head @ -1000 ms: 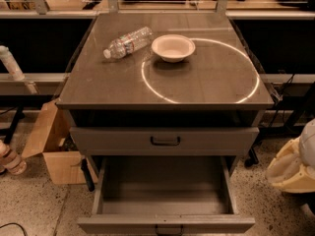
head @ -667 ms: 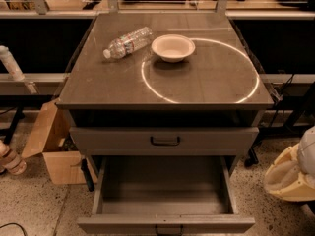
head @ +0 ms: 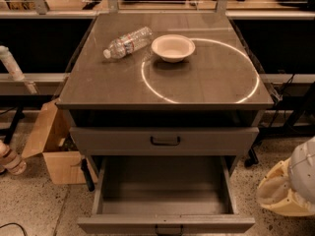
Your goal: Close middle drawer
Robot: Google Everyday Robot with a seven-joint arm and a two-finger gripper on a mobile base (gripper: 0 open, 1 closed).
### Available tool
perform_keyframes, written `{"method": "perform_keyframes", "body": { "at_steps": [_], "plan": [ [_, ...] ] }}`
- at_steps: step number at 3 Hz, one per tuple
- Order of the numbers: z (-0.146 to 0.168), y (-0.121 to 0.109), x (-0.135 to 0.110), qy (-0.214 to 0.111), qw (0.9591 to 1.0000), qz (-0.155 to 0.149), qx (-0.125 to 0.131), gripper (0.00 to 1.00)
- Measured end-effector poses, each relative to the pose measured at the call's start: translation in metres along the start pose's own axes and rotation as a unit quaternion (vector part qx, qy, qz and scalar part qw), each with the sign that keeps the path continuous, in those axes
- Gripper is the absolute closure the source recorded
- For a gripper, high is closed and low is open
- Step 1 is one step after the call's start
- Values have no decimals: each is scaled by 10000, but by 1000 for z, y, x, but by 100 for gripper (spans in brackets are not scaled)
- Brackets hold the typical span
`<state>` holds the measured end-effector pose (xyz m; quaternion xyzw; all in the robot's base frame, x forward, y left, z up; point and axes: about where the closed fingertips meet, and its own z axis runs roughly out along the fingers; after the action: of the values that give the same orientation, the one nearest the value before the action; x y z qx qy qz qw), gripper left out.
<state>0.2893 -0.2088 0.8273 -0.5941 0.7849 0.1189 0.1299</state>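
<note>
The middle drawer (head: 165, 191) of the grey cabinet is pulled far out toward me. Its deep plain tray holds nothing. Its low front panel (head: 123, 224) runs along the bottom edge of the view, with the small dark handle (head: 169, 228) at its centre. Above it the top drawer (head: 206, 140), with a taller front and a dark handle, is almost shut. My gripper (head: 278, 193) shows as a cream and white shape at the lower right, beside the open drawer's right front corner and apart from it.
On the cabinet top (head: 206, 82) lie a clear plastic bottle (head: 128, 42) on its side and a white bowl (head: 173, 47), with a bright ring of light to their right. An open cardboard box (head: 49, 146) stands on the floor at the left. Dark table legs stand at the right.
My gripper has moved down and a little left at the lower right. The drawers, bottle and bowl have not moved.
</note>
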Motion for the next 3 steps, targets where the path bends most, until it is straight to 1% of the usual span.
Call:
{"method": "perform_keyframes", "body": {
  "at_steps": [1, 2, 3],
  "plan": [
    [8, 5, 0, 21, 10000, 35, 31, 100],
    [22, 8, 5, 46, 9999, 103, 52, 100],
    [43, 11, 14, 116, 9997, 175, 136, 100]
  ]
}}
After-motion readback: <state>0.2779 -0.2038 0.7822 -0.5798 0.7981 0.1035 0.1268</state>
